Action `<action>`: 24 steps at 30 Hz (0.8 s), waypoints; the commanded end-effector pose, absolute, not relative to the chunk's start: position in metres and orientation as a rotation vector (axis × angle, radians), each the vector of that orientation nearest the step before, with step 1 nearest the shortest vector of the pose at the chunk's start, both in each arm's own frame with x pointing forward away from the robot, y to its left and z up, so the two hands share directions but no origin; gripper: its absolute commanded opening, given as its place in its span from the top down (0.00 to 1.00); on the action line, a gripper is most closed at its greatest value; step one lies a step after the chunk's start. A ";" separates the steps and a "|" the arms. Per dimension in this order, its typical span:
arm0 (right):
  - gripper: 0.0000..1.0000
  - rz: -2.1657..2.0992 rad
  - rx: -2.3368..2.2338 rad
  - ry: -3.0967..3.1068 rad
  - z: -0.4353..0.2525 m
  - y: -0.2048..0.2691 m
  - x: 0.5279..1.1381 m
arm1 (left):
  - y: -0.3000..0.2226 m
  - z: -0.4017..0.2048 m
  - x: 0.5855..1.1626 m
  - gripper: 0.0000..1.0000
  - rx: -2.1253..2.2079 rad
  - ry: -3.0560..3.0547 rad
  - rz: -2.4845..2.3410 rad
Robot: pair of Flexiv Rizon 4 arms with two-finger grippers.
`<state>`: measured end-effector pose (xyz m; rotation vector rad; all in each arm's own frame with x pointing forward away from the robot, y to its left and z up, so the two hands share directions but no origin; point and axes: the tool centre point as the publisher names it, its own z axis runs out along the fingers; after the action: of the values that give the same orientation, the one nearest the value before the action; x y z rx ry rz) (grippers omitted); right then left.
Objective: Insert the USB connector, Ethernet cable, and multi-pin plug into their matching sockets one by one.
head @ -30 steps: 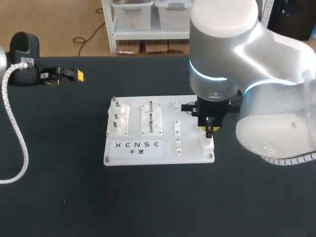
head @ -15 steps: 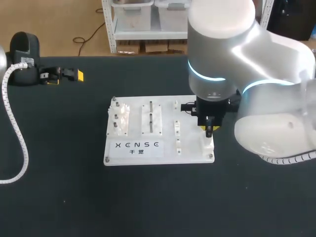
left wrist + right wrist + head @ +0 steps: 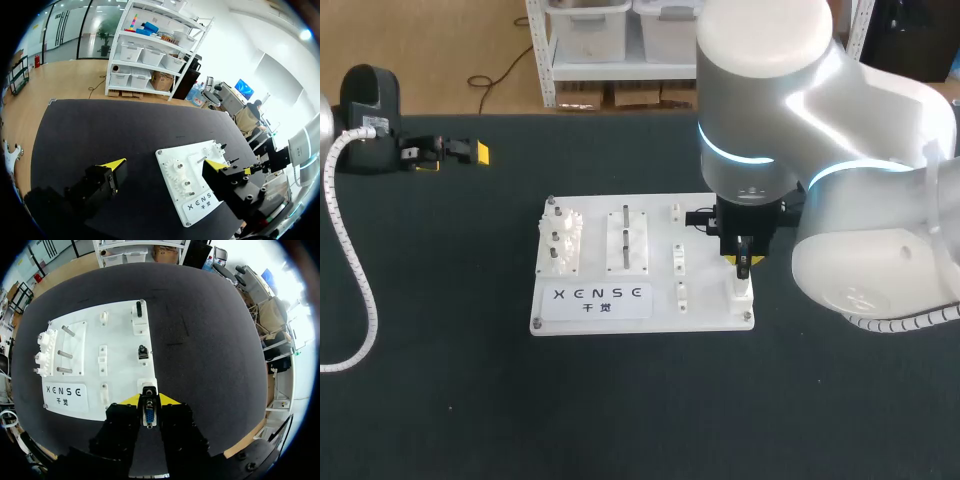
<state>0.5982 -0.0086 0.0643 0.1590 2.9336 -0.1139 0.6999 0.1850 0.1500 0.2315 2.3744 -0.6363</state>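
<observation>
Black and blue body of the multi-pin plug (image 3: 149, 417), clenched from both sides between the yellow tips of the right tool (image 3: 149, 400). Hangs directly over the white socket block (image 3: 146, 385) at the near right corner of the white board (image 3: 120, 340); impossible to say whether touching it or just above.

Looks like the last of the three insertions, judging by the dark connectors (image 3: 142, 352) standing in sockets farther along the board's right edge. Next move, by this reading: straight down, plug kept square to the slot and its long sides lined up, a firm push only once the shell finds the opening.

Well apart, near the far left corner of the dark surface (image 3: 620, 410): left tool (image 3: 460, 152), released, fingers spread wide, nothing between them.
</observation>
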 end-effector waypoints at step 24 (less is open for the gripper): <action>1.00 -0.117 0.178 2.934 0.058 -0.014 0.594 | 0.185 0.150 0.700 0.00 0.232 2.374 -0.636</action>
<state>0.5959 -0.0111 0.0627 0.1760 2.9374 -0.1198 0.6999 0.1850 0.1500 0.2315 2.3744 -0.6363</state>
